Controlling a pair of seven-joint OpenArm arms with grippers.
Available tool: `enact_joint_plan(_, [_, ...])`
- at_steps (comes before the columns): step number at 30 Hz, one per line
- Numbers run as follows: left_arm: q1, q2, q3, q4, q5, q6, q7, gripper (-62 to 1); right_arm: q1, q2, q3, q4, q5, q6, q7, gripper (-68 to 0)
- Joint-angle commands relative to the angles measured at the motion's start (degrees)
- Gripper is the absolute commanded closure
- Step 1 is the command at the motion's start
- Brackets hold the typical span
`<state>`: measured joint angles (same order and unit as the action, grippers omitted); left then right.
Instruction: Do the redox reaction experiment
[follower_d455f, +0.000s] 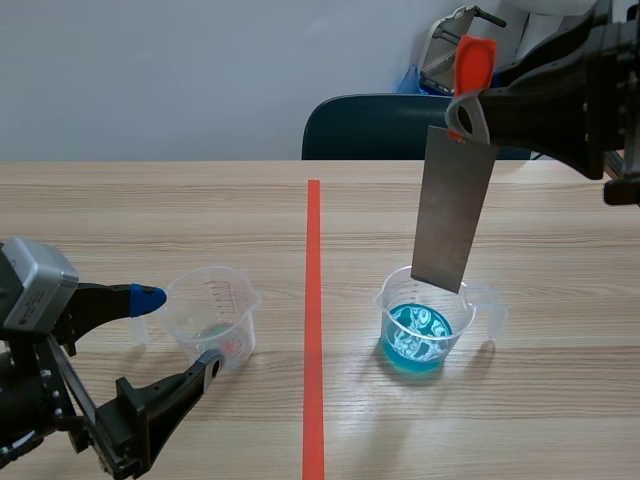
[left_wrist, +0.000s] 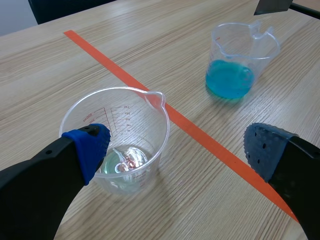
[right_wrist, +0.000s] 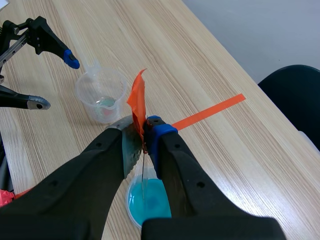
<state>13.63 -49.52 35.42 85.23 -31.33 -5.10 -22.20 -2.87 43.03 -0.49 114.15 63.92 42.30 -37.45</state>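
Well, from the scene view, my right gripper (follower_d455f: 468, 108) is raised over the far side of the table (follower_d455f: 150, 220), closed on the top of a grey metal sheet (follower_d455f: 452, 210) that carries an orange tab (follower_d455f: 472, 62). The sheet hangs straight below my fingers, and its lower edge is at the mouth of the cup of blue liquid (follower_d455f: 395, 292), above the liquid. My left gripper (follower_d455f: 180, 330) is low and spread wide, with the clear cup (follower_d455f: 190, 295) between its two fingertips. An orange tape line (follower_d455f: 313, 300) runs between the two cups, and a dark chair (follower_d455f: 370, 125) stands beyond the table.

Past my left gripper (left_wrist: 177, 150), the blue pad (left_wrist: 92, 145) of one finger sits just beside the clear cup's (left_wrist: 147, 145) wall, and the other pad is well apart from it. Nothing is gripped. The blue cup (left_wrist: 240, 50) stands farther ahead, across the tape line (left_wrist: 200, 137).

Past my right gripper (right_wrist: 143, 131), the fingers are pinched on the sheet (right_wrist: 142, 175), seen edge-on, with the orange tab (right_wrist: 136, 100) sticking out above them. The blue cup (right_wrist: 150, 200) lies straight beneath my fingers. Ahead of them are the clear cup (right_wrist: 100, 95) and my open left gripper (right_wrist: 55, 81).
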Motion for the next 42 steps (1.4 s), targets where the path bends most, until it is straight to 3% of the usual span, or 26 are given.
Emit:
enact_joint_plan(1, [-0.33, 0.26, -0.31, 0.76, -0.2, -0.13, -0.94, -57.4, 0.66, 0.44, 0.55, 0.5, 0.83, 0.42, 0.92, -0.6])
enact_joint_plan(31, [-0.33, 0.26, -0.31, 0.76, -0.2, -0.13, -0.96, -56.3, 0.66, 0.44, 0.55, 0.5, 0.83, 0.42, 0.92, -0.6])
enact_joint_plan(34, [-0.39, 0.46, -0.31, 0.76, -0.22, -0.15, -0.96, -48.8, 0.66, 0.44, 0.55, 0.5, 0.83, 0.42, 0.92, -0.6])
enact_joint_plan(38, [-0.5, 1.95, -0.31, 0.76, -0.2, -0.15, -0.98, -22.7, 0.68, 0.44, 0.55, 0.5, 0.83, 0.42, 0.92, -0.6])
enact_joint_plan(42, [-2.08, 4.0, 0.02, 0.76, -0.17, -0.15, -0.72, -9.6, 0.68, 0.44, 0.55, 0.5, 0.83, 0.42, 0.9, -0.6])
